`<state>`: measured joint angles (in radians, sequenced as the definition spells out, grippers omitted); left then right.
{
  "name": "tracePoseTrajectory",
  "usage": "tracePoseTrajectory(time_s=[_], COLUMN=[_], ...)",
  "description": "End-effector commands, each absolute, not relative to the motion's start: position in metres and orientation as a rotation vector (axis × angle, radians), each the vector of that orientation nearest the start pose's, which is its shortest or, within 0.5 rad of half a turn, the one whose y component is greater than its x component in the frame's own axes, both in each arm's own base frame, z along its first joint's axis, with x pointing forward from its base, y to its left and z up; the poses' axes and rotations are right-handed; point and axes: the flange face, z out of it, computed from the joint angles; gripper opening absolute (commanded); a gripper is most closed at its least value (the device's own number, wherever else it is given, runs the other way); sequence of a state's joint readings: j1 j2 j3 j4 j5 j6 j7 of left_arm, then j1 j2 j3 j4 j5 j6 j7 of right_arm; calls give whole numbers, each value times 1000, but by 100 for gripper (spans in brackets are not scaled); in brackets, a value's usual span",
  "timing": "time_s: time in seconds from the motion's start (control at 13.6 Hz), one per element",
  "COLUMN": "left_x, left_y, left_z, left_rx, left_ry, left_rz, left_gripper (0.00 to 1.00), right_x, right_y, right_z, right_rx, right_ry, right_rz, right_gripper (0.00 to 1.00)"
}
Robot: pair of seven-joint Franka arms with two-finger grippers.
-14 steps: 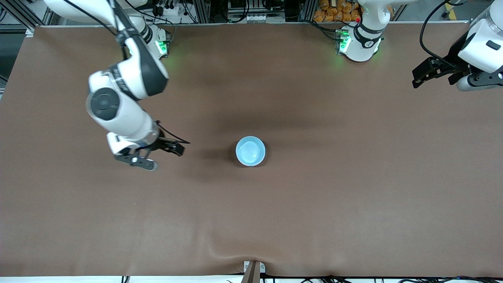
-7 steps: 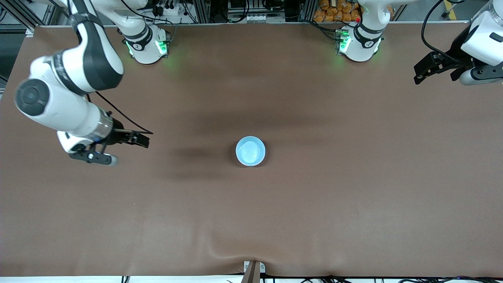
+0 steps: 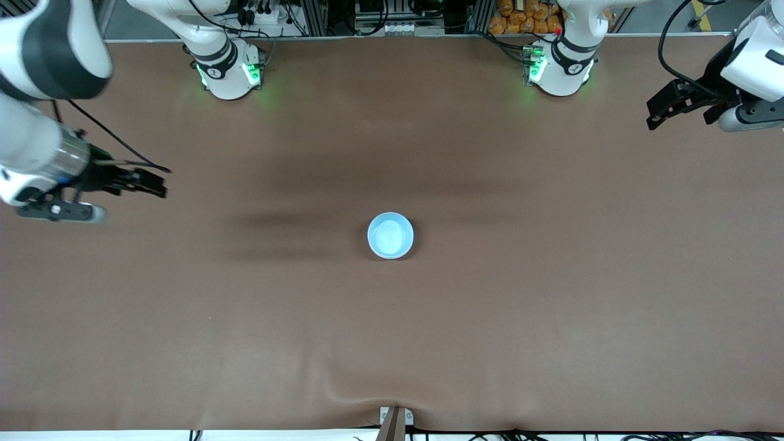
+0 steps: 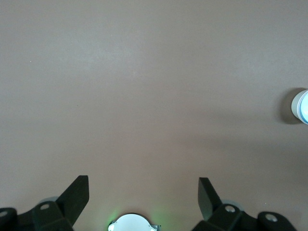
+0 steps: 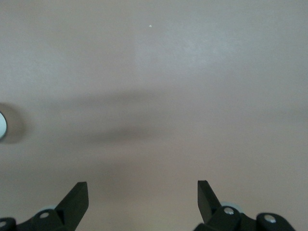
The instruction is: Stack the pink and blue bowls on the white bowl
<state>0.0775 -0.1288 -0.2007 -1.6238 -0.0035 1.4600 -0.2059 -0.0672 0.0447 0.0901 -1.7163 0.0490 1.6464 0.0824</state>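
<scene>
A light blue bowl (image 3: 390,235) stands upright in the middle of the brown table. Its edge shows in the left wrist view (image 4: 302,107), with a whitish wall under a blue rim, and as a sliver in the right wrist view (image 5: 2,125). No pink bowl and no separate white bowl shows; I cannot tell what lies under the blue one. My right gripper (image 3: 156,184) is open and empty, in the air over the right arm's end of the table (image 5: 143,192). My left gripper (image 3: 654,114) is open and empty over the left arm's end (image 4: 144,192) and waits.
The two arm bases (image 3: 228,70) (image 3: 560,64) with green lights stand along the table's edge farthest from the front camera. The left arm's base shows between the left fingers (image 4: 134,224). A small bracket (image 3: 395,419) sits at the nearest edge.
My right arm has pulled away from the blue bowl toward its own end of the table, gripper open and empty. The left gripper has barely moved. The bowl has stayed put.
</scene>
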Motion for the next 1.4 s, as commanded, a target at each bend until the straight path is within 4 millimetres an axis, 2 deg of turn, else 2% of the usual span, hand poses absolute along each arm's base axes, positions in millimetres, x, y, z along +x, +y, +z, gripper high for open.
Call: tracePoseTrajectory(time_s=[0.0, 0.22, 0.37, 0.66, 1.32], left_x=[492, 491, 491, 491, 487], left_y=[-67, -68, -69, -69, -70], left_z=[665, 665, 665, 665, 671], left_rx=[-3107, -3107, -3107, -3108, -3147], left_ry=[-71, -66, -66, -66, -74], left_rz=[48, 50, 48, 48, 38], left_gripper=[100, 100, 100, 100, 100], right_x=[557, 547, 541, 538, 539], right_y=[-5, -16, -17, -33, -35], right_z=[590, 635, 649, 652, 650], right_rx=[-3071, -3073, -3078, -3082, -3082], right_ry=[50, 46, 23, 66, 71], right_rz=[157, 156, 167, 169, 174], right_gripper=[100, 100, 100, 100, 100])
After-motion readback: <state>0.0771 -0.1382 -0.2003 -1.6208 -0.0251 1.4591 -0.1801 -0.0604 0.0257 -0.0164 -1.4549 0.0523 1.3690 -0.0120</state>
